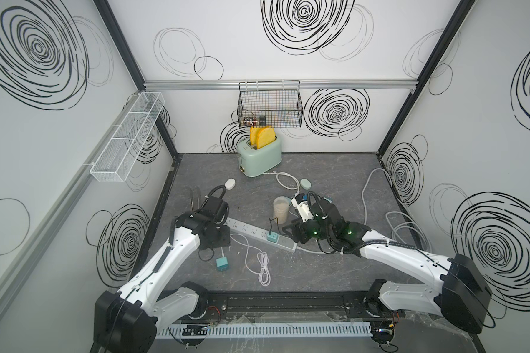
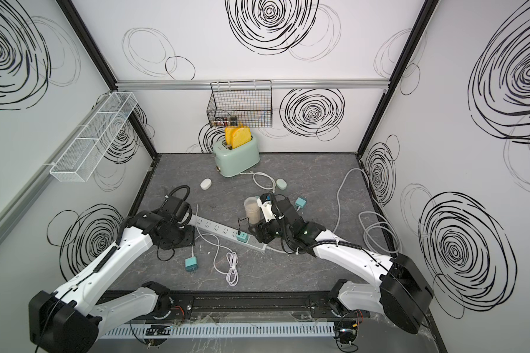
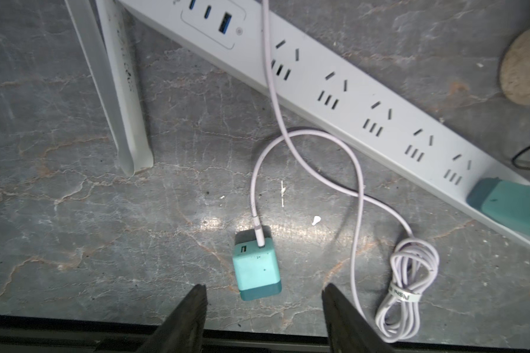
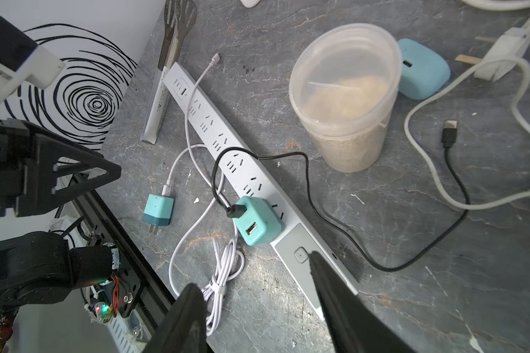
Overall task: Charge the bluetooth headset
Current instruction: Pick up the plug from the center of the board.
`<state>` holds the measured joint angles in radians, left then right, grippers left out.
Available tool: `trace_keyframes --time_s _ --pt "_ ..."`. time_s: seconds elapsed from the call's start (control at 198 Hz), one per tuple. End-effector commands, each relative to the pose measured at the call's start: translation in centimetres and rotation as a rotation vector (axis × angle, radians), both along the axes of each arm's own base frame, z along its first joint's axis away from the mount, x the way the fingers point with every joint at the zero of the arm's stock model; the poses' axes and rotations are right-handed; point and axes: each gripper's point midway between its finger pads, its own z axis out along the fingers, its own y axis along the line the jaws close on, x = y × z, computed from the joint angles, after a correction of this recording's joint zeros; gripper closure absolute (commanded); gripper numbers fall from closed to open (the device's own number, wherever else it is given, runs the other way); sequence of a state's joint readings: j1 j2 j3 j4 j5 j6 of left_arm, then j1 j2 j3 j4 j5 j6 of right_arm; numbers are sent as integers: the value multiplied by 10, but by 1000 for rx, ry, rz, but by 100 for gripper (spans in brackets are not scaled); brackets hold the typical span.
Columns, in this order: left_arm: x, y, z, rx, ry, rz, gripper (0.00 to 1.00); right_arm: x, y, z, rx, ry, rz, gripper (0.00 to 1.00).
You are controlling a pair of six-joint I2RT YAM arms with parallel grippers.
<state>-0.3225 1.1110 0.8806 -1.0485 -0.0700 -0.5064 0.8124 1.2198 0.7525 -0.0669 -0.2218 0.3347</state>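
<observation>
The headset's pale blue case (image 4: 423,73) lies on the floor behind a plastic tub, its port facing the right wrist camera. In both top views a pale case (image 1: 305,183) lies right of the toaster's cable. A teal charger (image 4: 259,224) sits plugged into the white power strip (image 4: 214,143). Its black cable's free plug (image 4: 450,134) lies loose right of the tub. My right gripper (image 4: 254,270) hangs open over the strip's switch end, holding nothing. My left gripper (image 3: 264,287) is open and empty just short of a loose teal charger (image 3: 257,269).
The tub (image 1: 281,209) holds beige powder. A toaster (image 1: 259,156) stands at the back, with a white case (image 1: 229,184) in front of it. A lilac cable bundle (image 1: 263,269) lies mid-floor, packaged tongs (image 4: 166,76) by the strip's USB end, and grey cables (image 1: 407,226) at the right.
</observation>
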Motion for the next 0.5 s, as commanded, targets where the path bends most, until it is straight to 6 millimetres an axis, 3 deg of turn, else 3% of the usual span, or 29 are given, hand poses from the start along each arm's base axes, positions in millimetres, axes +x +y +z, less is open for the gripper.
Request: trace_keyframes --time_s 0.0,0.232,0.499 --pt "-12 15 -9 64 62 48 36 -15 5 7 62 65 51 42" --pt "-20 12 -33 25 140 72 34 -49 10 24 265 308 158 52" --pt "-25 6 -52 13 204 59 36 -62 3 31 299 339 164 57"
